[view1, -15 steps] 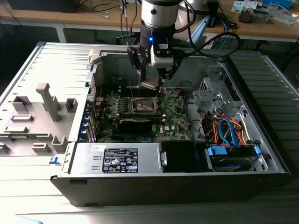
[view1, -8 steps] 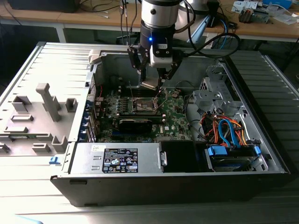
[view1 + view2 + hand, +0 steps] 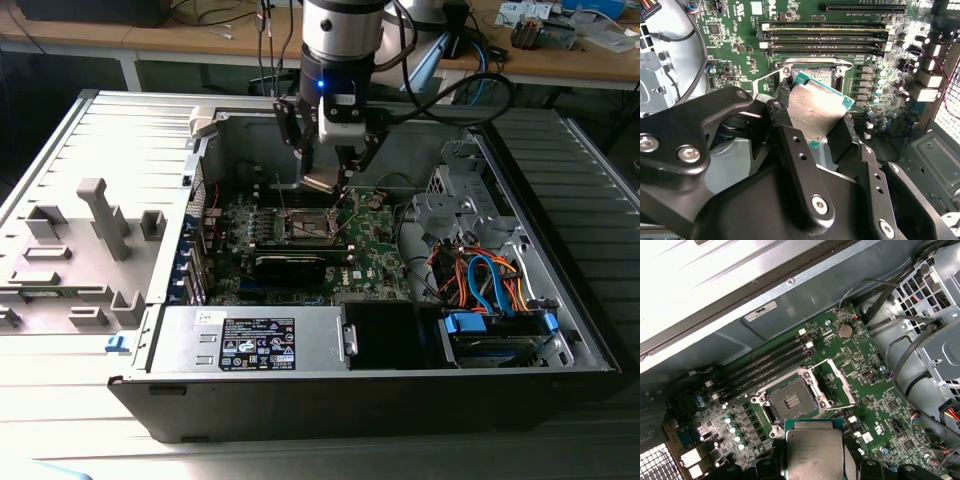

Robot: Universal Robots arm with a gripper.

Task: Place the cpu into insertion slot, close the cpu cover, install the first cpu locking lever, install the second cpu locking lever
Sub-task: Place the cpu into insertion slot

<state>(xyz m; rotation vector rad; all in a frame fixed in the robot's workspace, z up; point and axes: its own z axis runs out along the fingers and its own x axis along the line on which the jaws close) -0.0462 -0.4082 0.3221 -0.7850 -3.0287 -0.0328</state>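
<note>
Silvery chip point(image 3: 817, 107), tilted, sits clamped between the fingers point(image 3: 845, 137) of our gripper point(image 3: 816, 111), just above the open socket point(image 3: 790, 402) in the green board point(image 3: 380, 255). We see the cover point(image 3: 844, 381) raised beside the socket.

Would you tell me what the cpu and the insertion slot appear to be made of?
Apparently the cpu has a brushed, dull-silver metal lid on a green laminate base, its edge showing around the lid; the insertion slot has a dark, matte centre, probably plastic, within a bright silvery metal rim.
</note>
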